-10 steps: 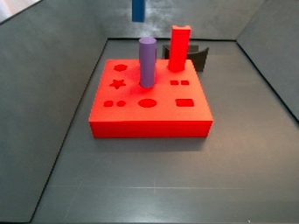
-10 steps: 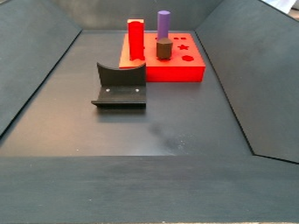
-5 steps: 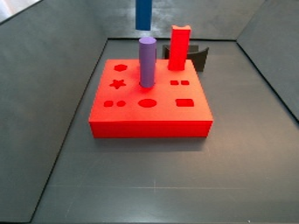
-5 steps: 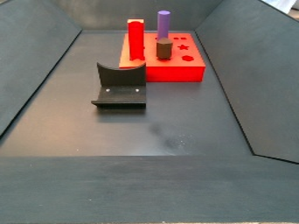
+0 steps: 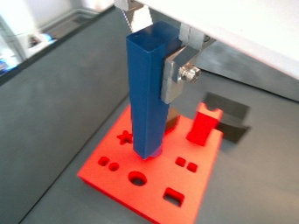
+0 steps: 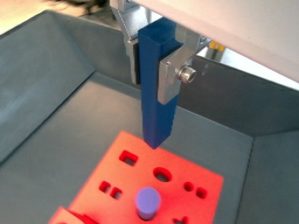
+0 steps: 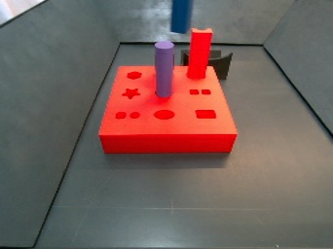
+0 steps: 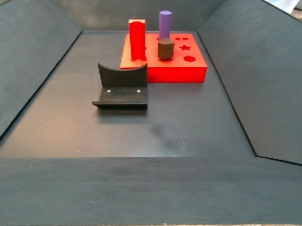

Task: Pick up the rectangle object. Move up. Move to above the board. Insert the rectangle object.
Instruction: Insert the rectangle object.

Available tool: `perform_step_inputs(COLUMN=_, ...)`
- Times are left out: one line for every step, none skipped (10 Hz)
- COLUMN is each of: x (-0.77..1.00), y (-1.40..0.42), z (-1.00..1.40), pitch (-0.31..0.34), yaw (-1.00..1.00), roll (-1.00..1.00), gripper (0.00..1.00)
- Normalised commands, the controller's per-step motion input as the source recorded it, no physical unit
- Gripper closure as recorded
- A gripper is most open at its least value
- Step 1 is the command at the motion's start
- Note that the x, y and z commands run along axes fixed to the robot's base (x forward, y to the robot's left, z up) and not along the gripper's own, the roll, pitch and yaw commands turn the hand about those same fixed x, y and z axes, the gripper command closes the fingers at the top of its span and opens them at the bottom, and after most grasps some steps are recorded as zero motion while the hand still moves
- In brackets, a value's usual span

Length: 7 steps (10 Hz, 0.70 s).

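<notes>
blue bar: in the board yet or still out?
Out. In both wrist views the pincer is shut on the blue bar, upright, its lower end hanging clear above the board.

The gripper [image 5: 162, 54] showed flat silver finger plates [image 6: 177, 73] in both wrist views, one plate fastened by a round silver screw. Above them, a pale, smooth housing edge crossed the upper corner of each wrist view.

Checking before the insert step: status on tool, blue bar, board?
Tool shut on the blue bar, high above the board. Bar upright, not yet in a hole. Purple cylinder and red post already stand in the board.
</notes>
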Motion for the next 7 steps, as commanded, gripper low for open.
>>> perform_step_inputs(x=0.38, y=0.0, z=-0.03, pitch=-0.019, yaw=-0.73, roll=0.05, gripper=1.0)
perform_step_inputs(x=0.21, y=0.0, z=-0.07, pitch=-0.03, yaw=-0.87, roll=0.06, gripper=1.0)
perform_step_inputs(x=0.03, y=0.0, z=-0.09, pitch=-0.05, yaw=-1.0, roll=0.05, gripper=1.0)
perform_step_inputs(x=0.02, y=0.0, z=-0.06, pitch=-0.067, yaw=-1.0, roll=0.03, gripper=1.0)
perform_step_inputs(x=0.0, y=0.0, z=-0.07, pitch=-0.064, yaw=-1.0, roll=0.02, gripper=1.0)
perform_step_inputs(x=0.0, y=0.0, z=-0.11, pitch=-0.051, yaw=-1.0, roll=0.03, gripper=1.0)
perform_step_inputs(x=0.0, y=0.0, z=-0.12, pitch=-0.041, yaw=-1.0, roll=0.04, gripper=1.0)
